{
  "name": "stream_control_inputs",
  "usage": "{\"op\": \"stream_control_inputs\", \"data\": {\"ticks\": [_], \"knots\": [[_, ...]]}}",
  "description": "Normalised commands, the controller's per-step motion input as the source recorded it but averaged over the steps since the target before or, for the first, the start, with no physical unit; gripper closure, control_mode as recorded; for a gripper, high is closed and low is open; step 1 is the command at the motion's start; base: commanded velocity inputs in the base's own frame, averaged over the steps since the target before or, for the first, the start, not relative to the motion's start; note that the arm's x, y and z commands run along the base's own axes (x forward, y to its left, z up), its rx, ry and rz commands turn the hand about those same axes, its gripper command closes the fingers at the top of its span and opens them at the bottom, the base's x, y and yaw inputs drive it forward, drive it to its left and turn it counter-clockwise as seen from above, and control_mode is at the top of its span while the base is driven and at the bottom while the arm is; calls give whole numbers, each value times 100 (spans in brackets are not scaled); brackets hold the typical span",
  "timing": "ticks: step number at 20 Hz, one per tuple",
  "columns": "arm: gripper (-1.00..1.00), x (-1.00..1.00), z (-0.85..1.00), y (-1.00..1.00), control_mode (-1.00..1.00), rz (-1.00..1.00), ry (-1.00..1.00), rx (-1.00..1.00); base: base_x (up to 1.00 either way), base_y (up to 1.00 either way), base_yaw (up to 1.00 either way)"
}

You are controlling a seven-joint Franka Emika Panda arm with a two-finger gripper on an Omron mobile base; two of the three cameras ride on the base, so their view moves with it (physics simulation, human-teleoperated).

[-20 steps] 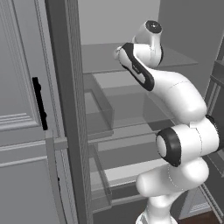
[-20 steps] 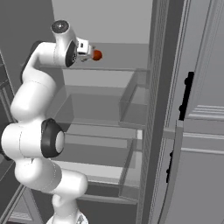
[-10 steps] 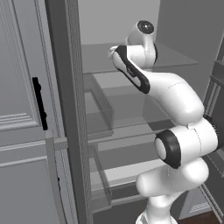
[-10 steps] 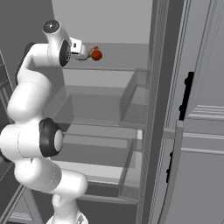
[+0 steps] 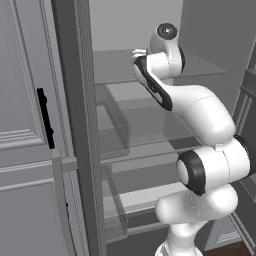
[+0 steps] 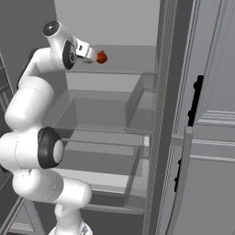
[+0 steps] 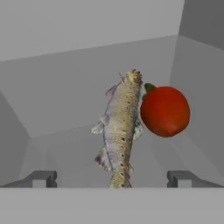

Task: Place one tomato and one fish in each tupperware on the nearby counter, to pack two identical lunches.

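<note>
A speckled brown fish (image 7: pixel 120 131) lies lengthwise on a grey fridge shelf, straight ahead of the hand. A red tomato (image 7: pixel 165 110) with a green stem rests against the fish's right side. My gripper (image 7: pixel 113 179) is open, and its two dark fingertips (image 7: pixel 43 178) stand wide apart on either side of the fish's tail end, touching nothing. In the right base view the gripper (image 6: pixel 92 55) is up at the top shelf, right next to the tomato (image 6: pixel 101 58). From the left base view the hand (image 5: pixel 139 54) reaches into the same shelf. The tupperware and the counter are out of view.
The fridge interior has several glass shelves (image 6: pixel 105 114) and a clear bin (image 6: pixel 142 110) below the hand. A grey panelled door with a black handle (image 5: pixel 45 117) stands to the left; a matching one (image 6: pixel 196 101) stands to the right. The shelf's back and side walls close in around the food.
The upper arm and wrist have swung and sunk a little while the hand stays at the top shelf near the tomato. The gripper stays open; fish and tomato have not moved.
</note>
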Motion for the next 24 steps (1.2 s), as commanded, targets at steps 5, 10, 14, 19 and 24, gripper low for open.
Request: {"op": "stream_control_inputs", "data": {"ticks": [5,10,14,19,24], "knots": [[-100,7,23,17,-100,-8,-1,0,0,0,0],[-100,30,-4,-8,-100,-1,2,0,0,0,0],[-100,29,-1,-31,-100,1,7,1,0,0,0],[-100,9,-10,-27,-100,7,3,5,0,0,0],[-100,0,-35,0,-100,12,1,10,0,0,0]]}}
